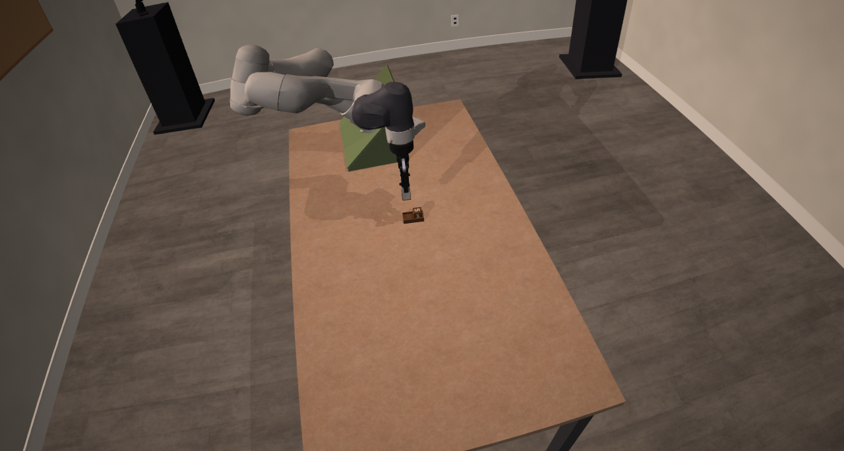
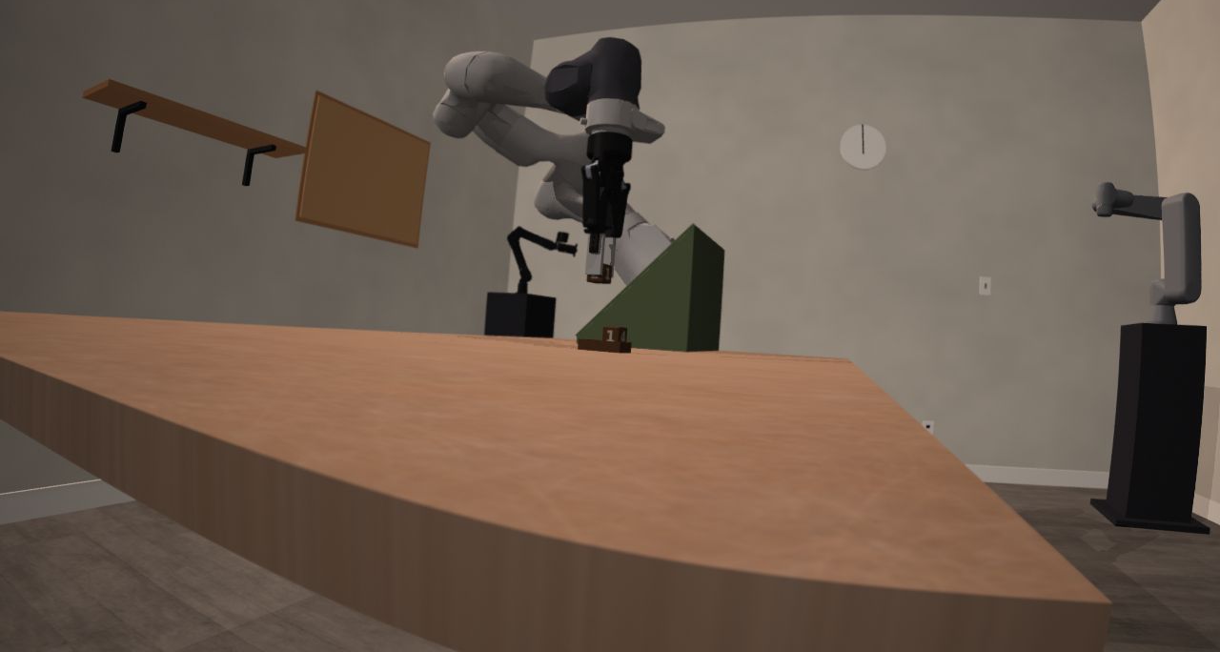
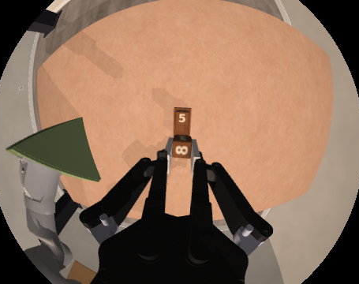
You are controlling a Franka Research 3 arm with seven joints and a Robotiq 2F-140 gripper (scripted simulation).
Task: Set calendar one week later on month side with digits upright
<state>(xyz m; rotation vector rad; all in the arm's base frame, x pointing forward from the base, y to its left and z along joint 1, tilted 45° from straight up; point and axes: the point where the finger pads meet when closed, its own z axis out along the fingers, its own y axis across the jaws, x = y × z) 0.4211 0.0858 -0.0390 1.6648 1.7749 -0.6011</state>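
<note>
The small brown calendar tray (image 1: 412,216) lies flat on the table. One brown cube (image 1: 417,211) stands in its right half, with 5 on top in the wrist view (image 3: 182,118) and 1 on the front in the exterior view (image 2: 610,335). The tray's left half is empty. My gripper (image 1: 405,196) is shut on the second cube (image 3: 181,150), whose upward face shows 8. It hangs well above the table, over the tray (image 2: 603,346), as the exterior view shows (image 2: 600,273).
A large green wedge (image 1: 368,135) stands on the table behind the tray, close to the arm; it also shows in the exterior view (image 2: 674,294). Black pedestals stand on the floor beyond the table.
</note>
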